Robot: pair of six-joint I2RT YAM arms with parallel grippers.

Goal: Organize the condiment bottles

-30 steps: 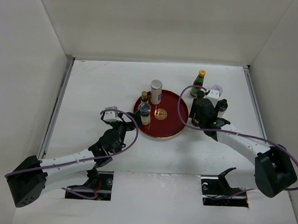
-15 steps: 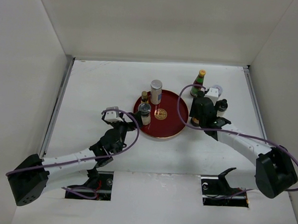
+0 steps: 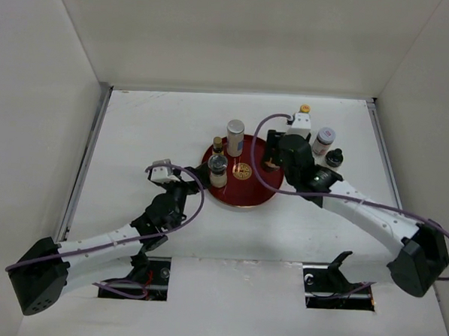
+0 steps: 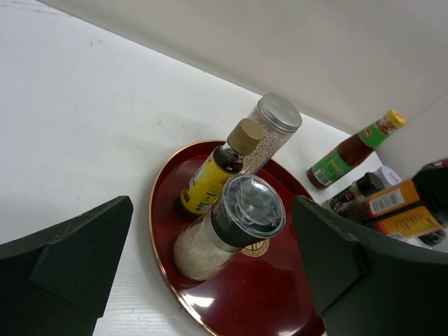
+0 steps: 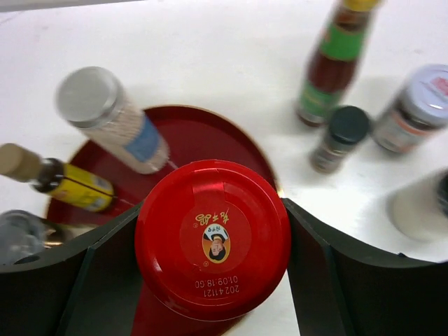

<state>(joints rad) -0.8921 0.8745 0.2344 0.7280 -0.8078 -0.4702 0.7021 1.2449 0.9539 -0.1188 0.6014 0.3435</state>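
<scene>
Red plastic forms the wide cap of the red-capped bottle (image 5: 212,238). The right jaws are clamped on the bottle, one finger flat against each side of its body, below the cap. The bottle is over the right part of the round red tray (image 5: 231,140). Its body is hidden under the cap, so contact with the tray cannot be confirmed.

Handling, as judged:
- The bottle is rigid and probably moderately heavy.
- The body wall is smooth and may slip under a light grip.
- Held by the body, below the cap, the bottle can swing. Keep it upright and lower it slowly.

Surroundings:
- The left part of the tray carries three items close together: a silver-capped jar (image 5: 112,119), a yellow-labelled bottle (image 5: 70,185) and a clear-lidded grinder (image 4: 231,224).
- The jar is nearest the held bottle. It is tall and narrow and likely to topple if knocked.
- On the tabletop, far right of the tray, stand a green-labelled sauce bottle (image 5: 332,63), a black-capped bottle (image 5: 339,140) and a grey-lidded jar (image 5: 416,108).
- The left jaws are fully released and empty, near the tray's left rim, facing the grinder.
</scene>
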